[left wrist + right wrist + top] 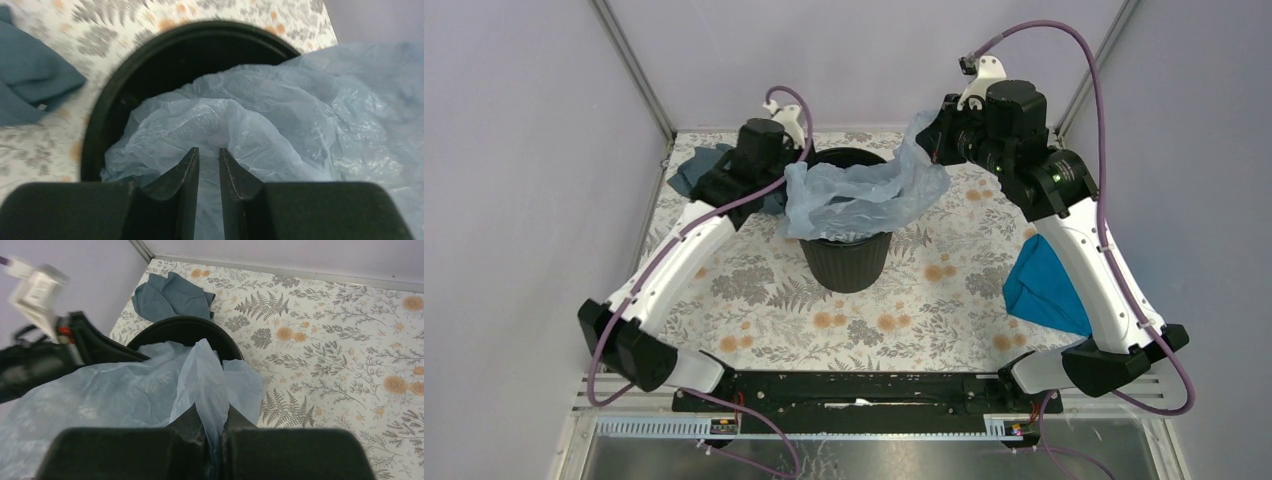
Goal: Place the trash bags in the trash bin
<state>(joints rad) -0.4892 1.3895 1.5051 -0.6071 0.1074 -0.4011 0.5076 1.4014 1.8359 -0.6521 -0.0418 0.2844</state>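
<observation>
Trash bag (864,195) draped across trash bin (848,265) rim near far edge. Corner pinched by right gripper (212,414). Left gripper (208,156) narrowly parted, grip not discernible. Risk judged: bin toppled by sideways pull, bag spilled outside.

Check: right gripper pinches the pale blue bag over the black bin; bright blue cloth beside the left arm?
No: top external shows the bright blue cloth beside the right arm. Right gripper pinches the pale blue bag over the black bin.
</observation>
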